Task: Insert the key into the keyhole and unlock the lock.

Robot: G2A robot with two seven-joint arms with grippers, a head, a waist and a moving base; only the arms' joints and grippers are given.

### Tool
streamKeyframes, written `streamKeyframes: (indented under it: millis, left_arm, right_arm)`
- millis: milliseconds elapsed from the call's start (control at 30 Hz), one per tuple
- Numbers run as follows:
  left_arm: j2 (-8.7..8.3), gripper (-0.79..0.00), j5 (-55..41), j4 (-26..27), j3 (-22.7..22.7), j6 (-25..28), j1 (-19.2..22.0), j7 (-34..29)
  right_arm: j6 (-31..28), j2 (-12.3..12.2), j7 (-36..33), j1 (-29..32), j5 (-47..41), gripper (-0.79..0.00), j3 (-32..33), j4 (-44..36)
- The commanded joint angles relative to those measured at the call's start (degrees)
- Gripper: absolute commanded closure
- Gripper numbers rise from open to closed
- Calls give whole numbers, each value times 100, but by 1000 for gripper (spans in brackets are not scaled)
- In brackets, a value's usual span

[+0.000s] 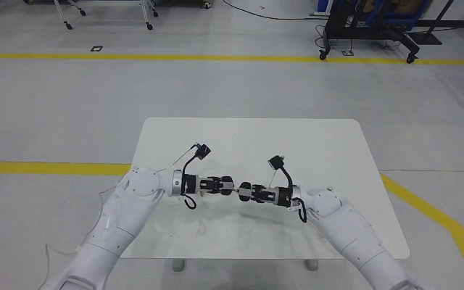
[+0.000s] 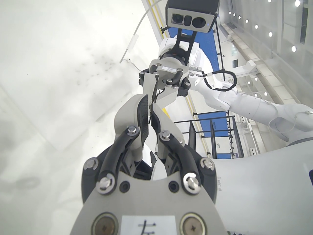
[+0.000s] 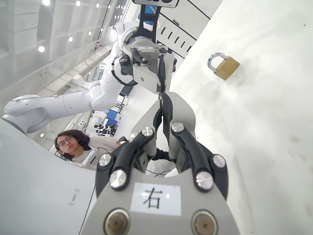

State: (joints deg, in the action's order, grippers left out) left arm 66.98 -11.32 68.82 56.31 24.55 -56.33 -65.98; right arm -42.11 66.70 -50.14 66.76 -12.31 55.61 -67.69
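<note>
Desk (image 1: 326,145): broad white slab, rounded corners, smooth top speckled with dark scuffs.
Left hand (image 2: 150,105): hovering mid-desk, ribbed black pads (image 2: 143,118) pressed together, tip to tip with its partner.
Right hand (image 3: 163,100): likewise pinched closed; anything gripped between either pair too thin to make out.
Padlock (image 3: 223,67): lying flat on the desk, beneath the left hand, untouched; boxy brass-coloured body, bright curved steel shackle (image 3: 210,62).
Key: cannot tell where.
Risk: slick metal on a slick top, likely to skid under a key's push unless braced; thin key apt to twist between pads.
</note>
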Motion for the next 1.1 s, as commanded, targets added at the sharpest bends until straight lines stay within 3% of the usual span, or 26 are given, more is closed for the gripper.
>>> streamKeyframes:
  millis: [0, 300, 500, 567, 667, 833, 933, 1067]
  left_arm:
    - [-7, -785, 35, 18, 17, -4, -13, 83]
    - [-81, -785, -184, 104, 298, 0, -89, 234]
    - [-271, -785, 65, 594, 941, 146, -362, 403]
    - [-372, -785, 756, 1029, 1234, 30, -554, 690]
    - [-521, -785, 2034, 2095, 1681, -336, -1097, 1156]
    - [-703, -785, 5130, 3864, 2019, -1257, -2170, 1667]
    - [-728, -785, 6713, 4223, 1749, -1709, -2596, 1888]
    - [-690, -785, 7278, 4096, 1311, -1947, -2668, 1818]
  right_arm:
    - [-66, -7, 55, 18, -16, 0, 33, 10]
    - [-551, -138, 567, 340, -7, 0, 554, 88]
    - [-1126, -286, 876, 799, -236, 0, 1127, 23]
    - [-1247, -315, 980, 894, -330, 0, 1259, -2]
    - [-1437, -341, 1144, 978, -472, 0, 1415, 12]
    - [-1589, -337, 1266, 976, -710, 0, 1457, 46]
    - [-1589, -337, 1266, 976, -710, 0, 1457, 46]
    - [-1589, -337, 1266, 976, -710, 0, 1457, 46]
